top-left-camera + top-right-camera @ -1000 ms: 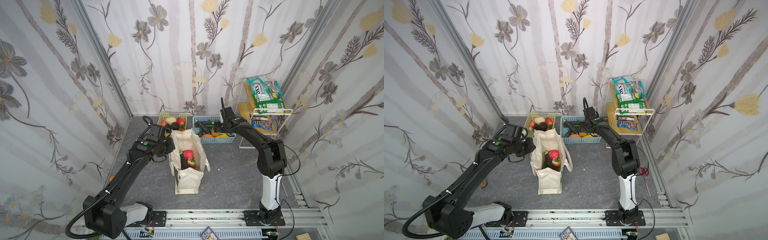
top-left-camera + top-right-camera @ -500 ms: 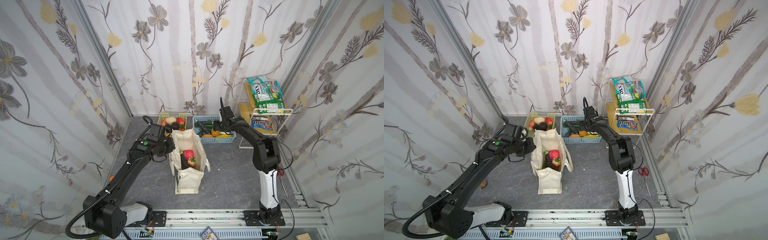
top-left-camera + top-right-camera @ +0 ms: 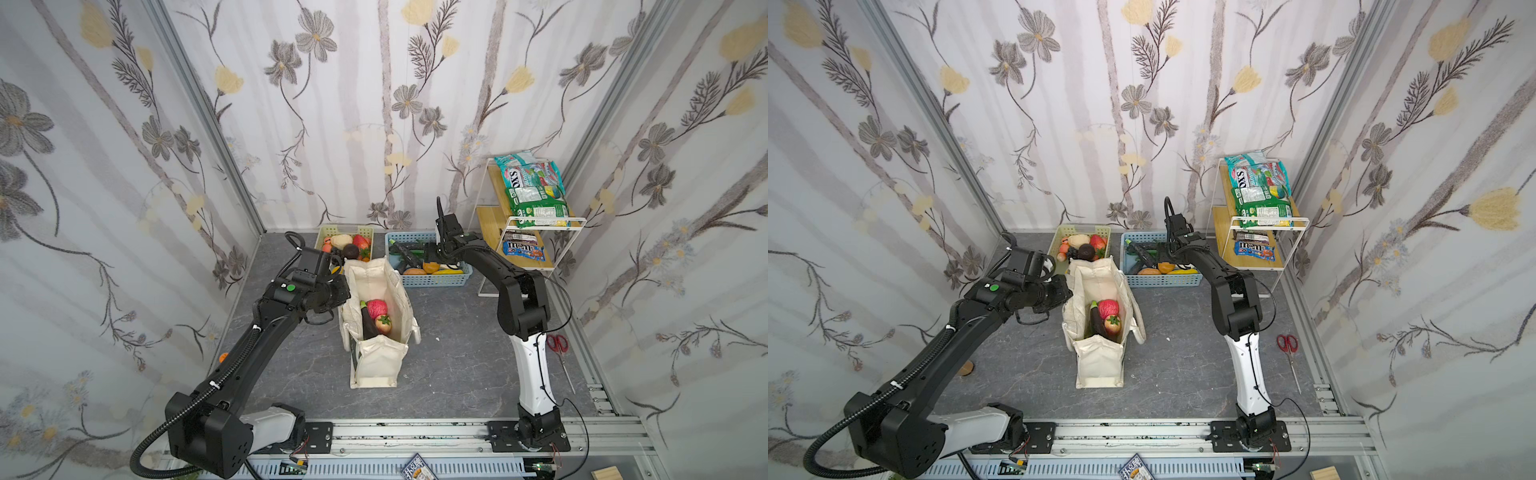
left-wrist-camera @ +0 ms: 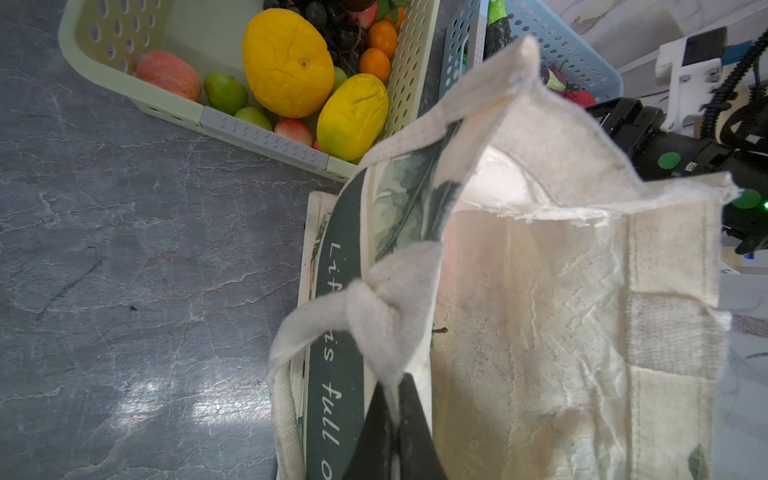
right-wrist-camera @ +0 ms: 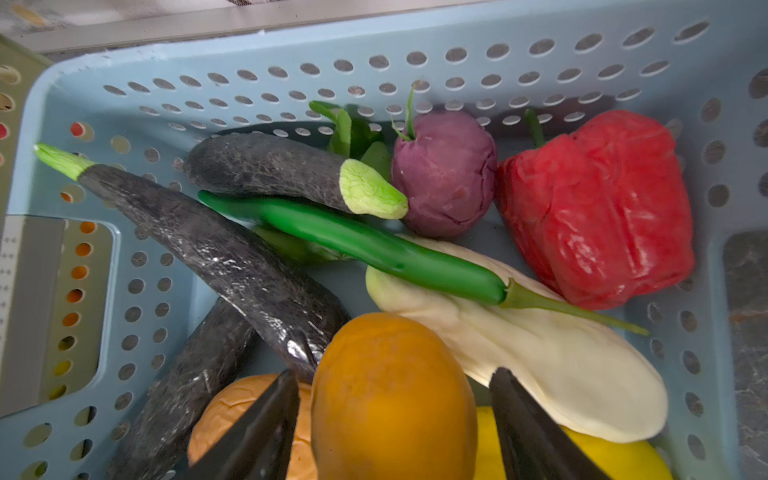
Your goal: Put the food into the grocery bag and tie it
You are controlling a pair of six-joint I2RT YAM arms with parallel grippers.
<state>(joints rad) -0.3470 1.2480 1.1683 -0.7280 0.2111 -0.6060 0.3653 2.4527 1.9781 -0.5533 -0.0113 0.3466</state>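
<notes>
My right arm has folded inward, my right gripper (image 5: 394, 374) open astride the orange vegetable (image 5: 390, 399), so grasping comes next. My left gripper (image 4: 392, 419) clamps the grocery bag's (image 3: 376, 361) strap (image 4: 374, 316).

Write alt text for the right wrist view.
The right gripper, open, straddles an orange vegetable in a blue basket. Around it lie dark eggplants, a green chili, a purple vegetable, a red pepper and a pale long vegetable.
</notes>
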